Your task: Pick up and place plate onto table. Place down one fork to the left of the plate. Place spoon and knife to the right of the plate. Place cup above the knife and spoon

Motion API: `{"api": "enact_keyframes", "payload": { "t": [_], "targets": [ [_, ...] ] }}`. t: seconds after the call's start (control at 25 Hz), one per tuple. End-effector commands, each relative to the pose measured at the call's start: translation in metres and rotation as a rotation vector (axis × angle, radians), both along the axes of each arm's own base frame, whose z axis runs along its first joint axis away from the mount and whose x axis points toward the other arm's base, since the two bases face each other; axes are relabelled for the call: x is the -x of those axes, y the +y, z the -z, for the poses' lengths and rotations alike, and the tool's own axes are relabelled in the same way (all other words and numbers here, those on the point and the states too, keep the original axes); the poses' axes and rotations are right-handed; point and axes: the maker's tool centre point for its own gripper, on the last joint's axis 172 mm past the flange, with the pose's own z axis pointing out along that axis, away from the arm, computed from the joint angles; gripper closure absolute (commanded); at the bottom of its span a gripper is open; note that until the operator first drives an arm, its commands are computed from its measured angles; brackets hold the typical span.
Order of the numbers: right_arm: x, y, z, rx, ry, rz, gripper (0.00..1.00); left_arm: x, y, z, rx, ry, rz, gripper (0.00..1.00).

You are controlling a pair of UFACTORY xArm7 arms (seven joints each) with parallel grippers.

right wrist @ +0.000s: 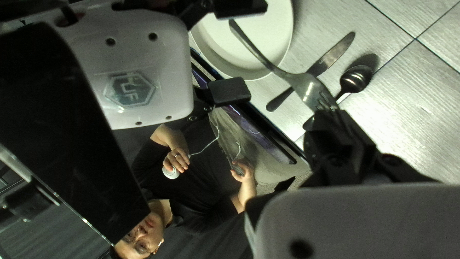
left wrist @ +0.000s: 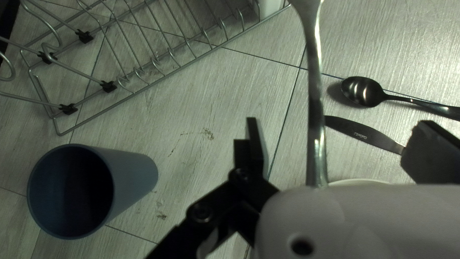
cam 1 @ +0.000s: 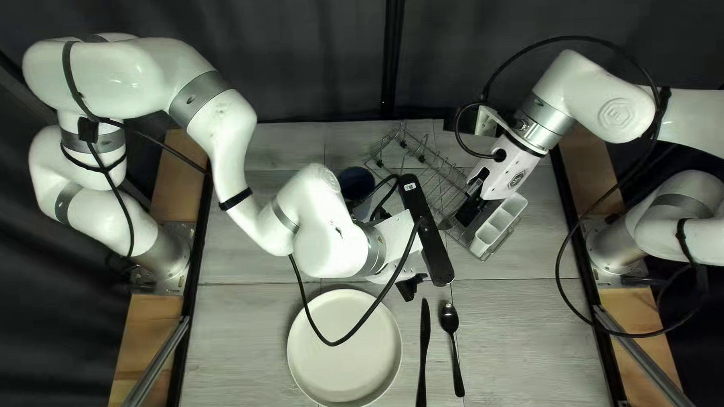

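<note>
In the top left view my left gripper (cam 1: 413,287) is above the table behind the plate (cam 1: 343,348); my right gripper (cam 1: 470,209) is over the rack. The right wrist view shows my right gripper (right wrist: 338,125) shut on the fork (right wrist: 268,61) at its tines. The fork's handle reaches between the parted fingers of my left gripper (left wrist: 330,144), which stands open, neither finger touching the fork (left wrist: 315,96). Right of the plate lie the knife (cam 1: 423,354), then the spoon (cam 1: 450,317). The dark blue cup (cam 1: 355,182) is partly hidden behind my left arm.
A wire dish rack (cam 1: 430,175) stands at the table's back, with a white utensil holder (cam 1: 499,223) at its right end. My left arm crosses in front of the cup and rack. A person (right wrist: 191,192) with both hands raised shows in the right wrist view.
</note>
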Motion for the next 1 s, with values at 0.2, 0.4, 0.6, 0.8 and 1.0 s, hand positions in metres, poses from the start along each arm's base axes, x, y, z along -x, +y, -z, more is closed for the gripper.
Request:
{"api": "enact_keyframes", "payload": {
  "t": [0.2, 0.4, 0.6, 0.8, 1.0],
  "targets": [
    [0.0, 0.0, 0.0, 0.0, 0.0, 0.0, 1.0, 0.0, 0.0, 0.0, 0.0, 0.0, 0.0, 1.0],
    [0.0, 0.0, 0.0, 0.0, 0.0, 0.0, 1.0, 0.0, 0.0, 0.0, 0.0, 0.0, 0.0, 1.0],
    [0.0, 0.0, 0.0, 0.0, 0.0, 0.0, 0.0, 0.0, 0.0, 0.0, 0.0, 0.0, 0.0, 1.0],
    [0.0, 0.0, 0.0, 0.0, 0.0, 0.0, 0.0, 0.0, 0.0, 0.0, 0.0, 0.0, 0.0, 1.0],
    [0.0, 0.0, 0.0, 0.0, 0.0, 0.0, 0.0, 0.021, -0.003, 0.007, 0.019, 0.022, -0.026, 1.0]
  ]
}}
